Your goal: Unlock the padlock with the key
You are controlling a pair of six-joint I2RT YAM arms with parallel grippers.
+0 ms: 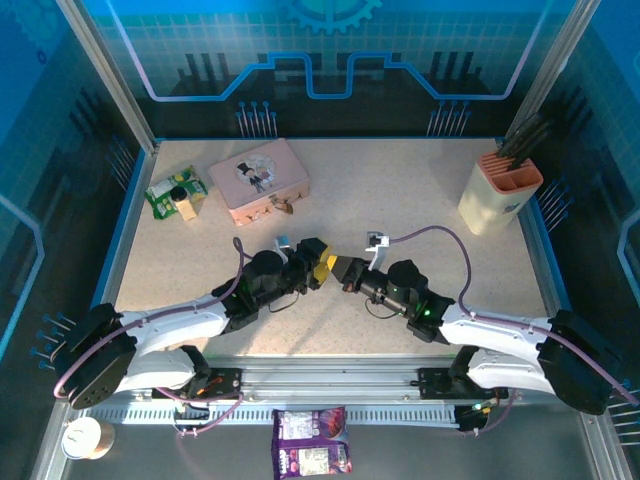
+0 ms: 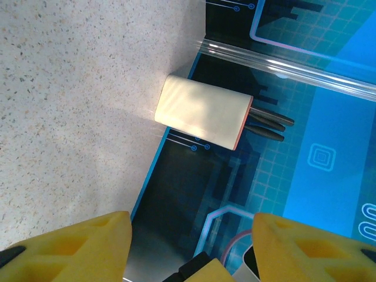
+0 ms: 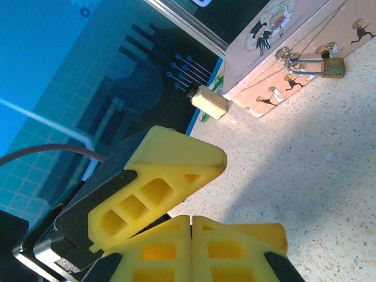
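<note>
The small brass padlock hangs by its silver shackle from the front clasp of the pink tin; from above, the padlock is a small dot at the front of the tin. The key is hidden. Mid-table, well in front of the tin, my two grippers meet tip to tip. My right gripper is shut, its yellow fingers pressed flat together with nothing showing between them. My left gripper stands open, and the right gripper's tip sits low in the gap between its fingers.
A cream knife holder with black handles stands at the back right. A green packet and a small bottle lie left of the tin. A snack bag and a paper cup sit off the table's near edge.
</note>
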